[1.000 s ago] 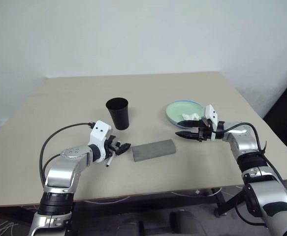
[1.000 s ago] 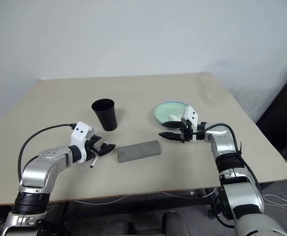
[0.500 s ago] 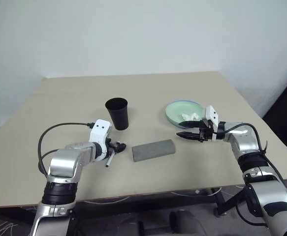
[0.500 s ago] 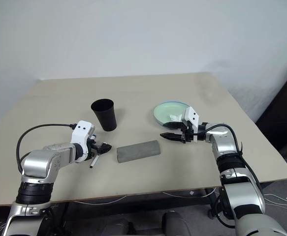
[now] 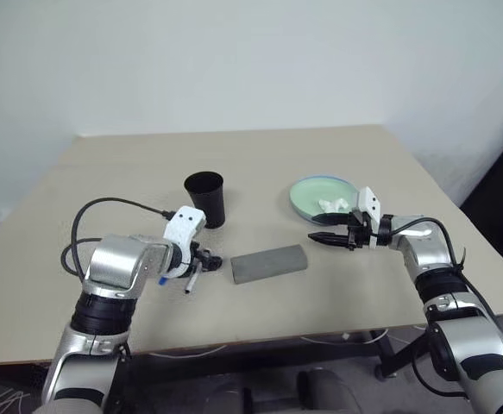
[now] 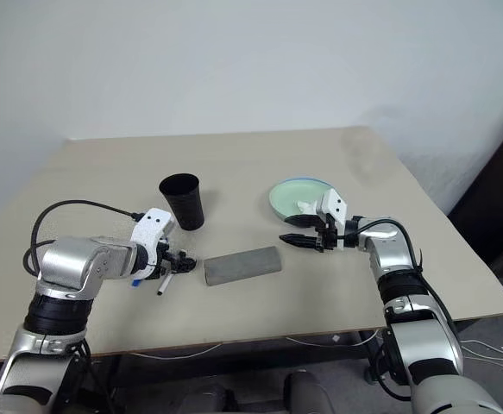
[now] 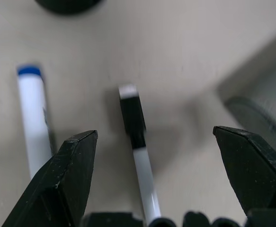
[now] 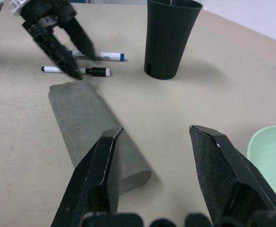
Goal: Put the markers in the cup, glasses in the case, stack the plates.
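Two white markers lie on the table left of the case: the black-capped one (image 7: 132, 113) and the blue-capped one (image 7: 32, 118). My left gripper (image 7: 154, 132) points down over them, open, with the black-capped marker between its fingers and the blue-capped one just outside. The black cup (image 5: 205, 198) stands upright right behind. The grey case (image 5: 269, 262) lies shut; the glasses are hidden. A mint plate (image 5: 316, 188) with a light blue rim under it sits at the right. My right gripper (image 5: 318, 237) hovers open and empty between case and plate.
A crumpled white tissue (image 5: 331, 204) lies on the mint plate. The tan table (image 5: 104, 172) runs bare to the back and left. Its front edge is close below the case, and a white wall stands behind.
My left gripper has tipped from nearly level to steeply downward over the markers, with its elbow lifting. The right arm, markers, cup, case and plates have not moved.
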Controlling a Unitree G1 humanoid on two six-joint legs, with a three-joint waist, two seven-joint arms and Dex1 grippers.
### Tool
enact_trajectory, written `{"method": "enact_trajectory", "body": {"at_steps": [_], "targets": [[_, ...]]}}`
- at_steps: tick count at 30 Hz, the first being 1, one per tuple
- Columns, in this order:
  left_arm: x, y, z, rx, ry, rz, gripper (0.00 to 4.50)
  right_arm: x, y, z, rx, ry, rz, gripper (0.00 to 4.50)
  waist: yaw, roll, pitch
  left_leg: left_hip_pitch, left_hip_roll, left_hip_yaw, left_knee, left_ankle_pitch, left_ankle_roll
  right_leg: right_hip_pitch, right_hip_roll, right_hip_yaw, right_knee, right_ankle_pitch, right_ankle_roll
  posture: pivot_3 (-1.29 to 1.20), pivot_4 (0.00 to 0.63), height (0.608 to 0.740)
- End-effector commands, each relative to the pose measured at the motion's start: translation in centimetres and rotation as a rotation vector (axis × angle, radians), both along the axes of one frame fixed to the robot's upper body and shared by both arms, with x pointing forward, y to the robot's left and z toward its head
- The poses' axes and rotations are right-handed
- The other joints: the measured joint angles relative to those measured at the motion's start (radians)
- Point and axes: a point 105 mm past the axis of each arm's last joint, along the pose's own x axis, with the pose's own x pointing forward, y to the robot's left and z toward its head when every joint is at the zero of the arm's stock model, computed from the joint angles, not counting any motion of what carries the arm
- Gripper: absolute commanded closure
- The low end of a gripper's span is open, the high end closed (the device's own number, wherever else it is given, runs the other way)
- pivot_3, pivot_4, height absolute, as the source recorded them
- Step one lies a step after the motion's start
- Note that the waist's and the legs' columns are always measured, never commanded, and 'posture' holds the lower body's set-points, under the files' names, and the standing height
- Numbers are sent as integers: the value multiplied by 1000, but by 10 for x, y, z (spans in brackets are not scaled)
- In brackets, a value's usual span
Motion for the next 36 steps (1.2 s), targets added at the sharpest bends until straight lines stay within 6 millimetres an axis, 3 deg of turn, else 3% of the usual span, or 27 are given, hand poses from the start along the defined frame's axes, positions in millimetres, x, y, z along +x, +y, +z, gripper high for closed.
{"method": "enact_trajectory", "body": {"at_steps": [1, 16, 19, 29, 36], "targets": [[12, 3, 18, -5, -36, 10, 327, 3, 4, 13, 17, -63, 7, 2127, 0, 0, 0, 0, 0, 0, 0, 0, 0, 0, 0, 0, 0, 0, 0, 0, 0, 732], [15, -5, 4, -21, 3, 17, 327, 2, 4, 12, 28, -70, -11, 2127, 0, 0, 0, 0, 0, 0, -1, 0, 0, 0, 0, 0, 0, 0, 0, 0, 0, 732], [16, -7, 1, -28, 5, 23, 949, 3, 4, 12, 28, -73, -12, 2127, 1, 0, 0, 0, 0, 0, -1, 0, -1, 0, 0, 0, 0, 0, 0, 0, 0, 732], [17, -7, -2, -32, 0, 32, 4380, 4, 3, 13, 25, -78, -16, 2127, 1, 0, 0, 0, -1, -1, -1, 1, -1, 0, 0, 0, 0, 0, 0, 0, 0, 732], [23, -10, 5, -46, -62, 12, 4386, 5, 3, 14, 22, -81, -15, 2127, 1, 0, 0, 0, -1, -1, -1, 1, -1, 1, 0, 1, 0, 0, 0, 0, 0, 732]]}}
